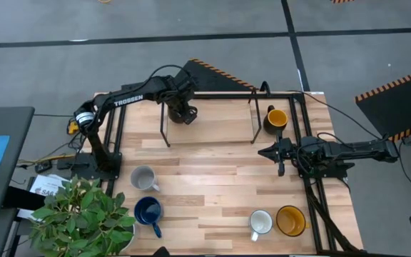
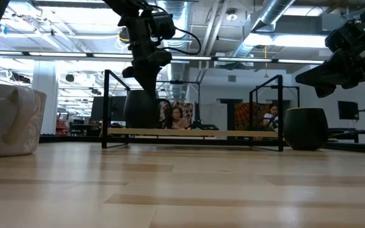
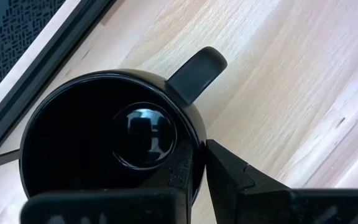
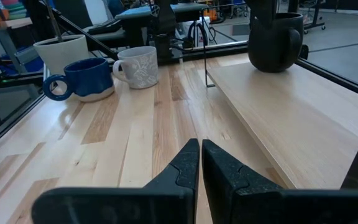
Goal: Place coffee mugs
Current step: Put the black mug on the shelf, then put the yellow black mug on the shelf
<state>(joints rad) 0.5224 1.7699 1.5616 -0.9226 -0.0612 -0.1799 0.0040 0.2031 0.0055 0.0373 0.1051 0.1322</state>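
table (image 1: 212, 185): light wood, black frame. low shelf (image 1: 212, 125) along the far side on black legs. plant (image 1: 84, 214) in a white pot at the near left corner.

left arm reaches over the shelf's left end; left gripper (image 1: 183, 113) is clamped on the rim of the black mug (image 3: 104, 149), one finger inside, one outside. mug sits upright on the shelf, handle clear of the fingers.

right arm is low over the table's right edge; right gripper (image 4: 200, 163) fingers pressed together, holding nothing.

black mug with yellow inside (image 1: 275, 119) on the table, just right of the shelf. grey mug (image 1: 143, 178) and blue mug (image 1: 148, 212) near left, just apart. white mug (image 1: 260, 223) and yellow mug (image 1: 290, 220) side by side, near right.
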